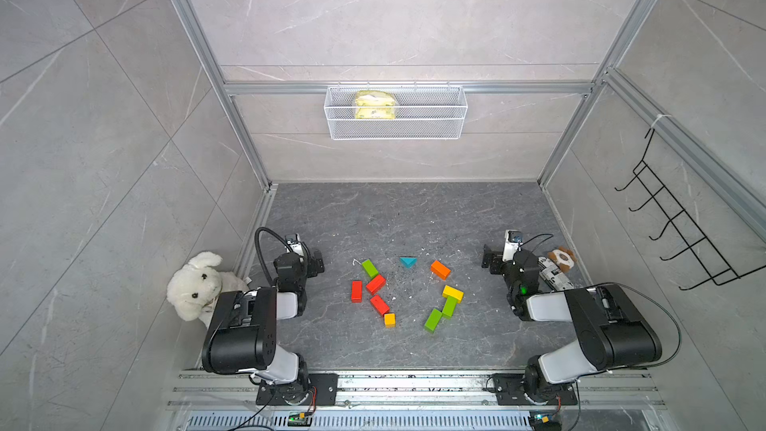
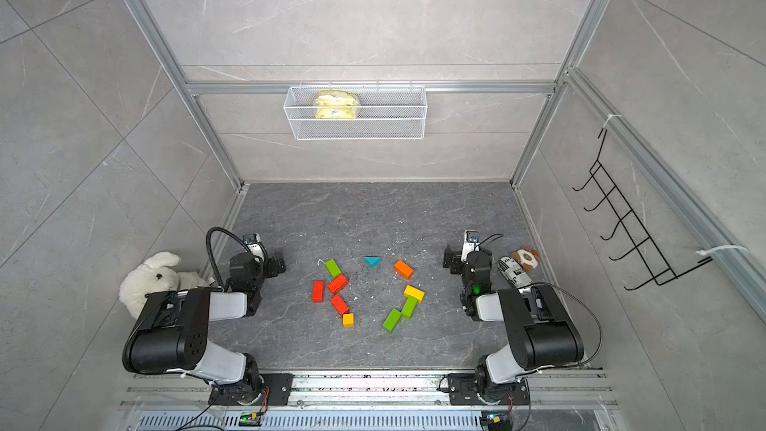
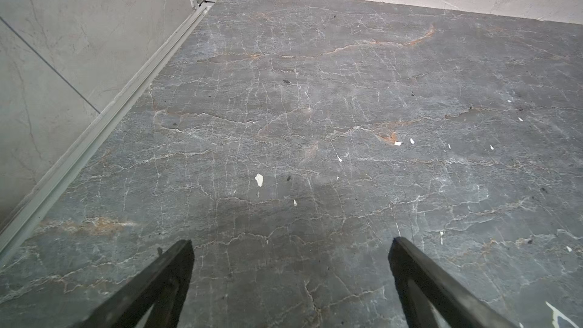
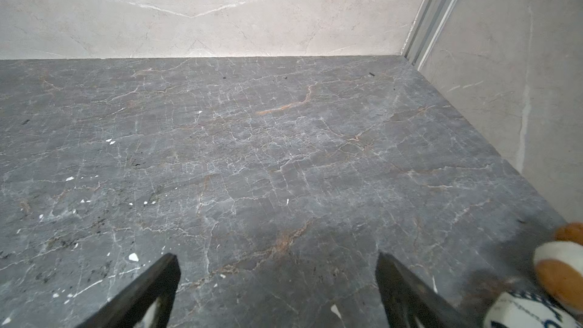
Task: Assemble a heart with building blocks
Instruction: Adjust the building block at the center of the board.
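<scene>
While 10 building blocks point(image 1: 376, 284) lie scattered, left hand point(image 3: 291, 241) and right hand point(image 4: 276, 254) — both spread wide, flanking them.

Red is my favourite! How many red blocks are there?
3 red blocks: one farthest left, one beside the green block, one by the yellow-orange cube. None looks hidden.

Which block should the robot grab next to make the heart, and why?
Probably the left hand, open and empty, should reach for the outer red block nearest it. It lies off to the side, joined to nothing, while a gap stands open between the yellow-orange cube and the nearest green block.
</scene>
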Available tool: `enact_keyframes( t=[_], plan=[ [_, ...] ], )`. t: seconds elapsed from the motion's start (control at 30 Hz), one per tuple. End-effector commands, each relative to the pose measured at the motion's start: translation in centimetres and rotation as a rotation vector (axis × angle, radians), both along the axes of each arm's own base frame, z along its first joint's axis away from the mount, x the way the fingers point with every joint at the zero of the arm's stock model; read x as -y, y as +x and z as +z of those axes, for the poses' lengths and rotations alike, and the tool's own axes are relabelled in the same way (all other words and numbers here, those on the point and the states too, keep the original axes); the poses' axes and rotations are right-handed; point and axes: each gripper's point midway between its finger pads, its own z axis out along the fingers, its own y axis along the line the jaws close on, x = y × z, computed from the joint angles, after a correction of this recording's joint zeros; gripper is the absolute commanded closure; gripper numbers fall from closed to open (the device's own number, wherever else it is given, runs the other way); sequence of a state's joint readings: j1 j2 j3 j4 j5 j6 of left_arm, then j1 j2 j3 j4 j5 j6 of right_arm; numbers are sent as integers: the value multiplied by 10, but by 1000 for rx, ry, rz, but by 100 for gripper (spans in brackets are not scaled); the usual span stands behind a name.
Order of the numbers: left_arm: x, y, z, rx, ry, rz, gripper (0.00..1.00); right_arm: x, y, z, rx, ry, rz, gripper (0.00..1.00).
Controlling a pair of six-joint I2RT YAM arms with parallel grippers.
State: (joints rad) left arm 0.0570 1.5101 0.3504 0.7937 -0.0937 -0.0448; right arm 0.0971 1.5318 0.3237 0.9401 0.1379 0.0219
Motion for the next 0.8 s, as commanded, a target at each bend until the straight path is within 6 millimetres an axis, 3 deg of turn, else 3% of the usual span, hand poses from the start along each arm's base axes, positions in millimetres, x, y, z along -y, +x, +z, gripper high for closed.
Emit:
enact_keyframes(
  t=[0.0, 0.6, 0.7, 0.77],
  plan=[
    [0, 8, 18, 64, 18, -13, 0, -7, 6, 8, 27, -10, 38, 0],
    [2, 9, 19, 66, 24, -15, 0, -5, 7, 12, 30, -13, 20, 0],
    [-14, 13, 46, 11, 28, 86, 0, 20, 1, 48, -51, -17, -132, 0],
    [-39, 9, 83, -12, 25, 257, 0, 46, -11, 94, -155, 96, -366, 0]
  ],
)
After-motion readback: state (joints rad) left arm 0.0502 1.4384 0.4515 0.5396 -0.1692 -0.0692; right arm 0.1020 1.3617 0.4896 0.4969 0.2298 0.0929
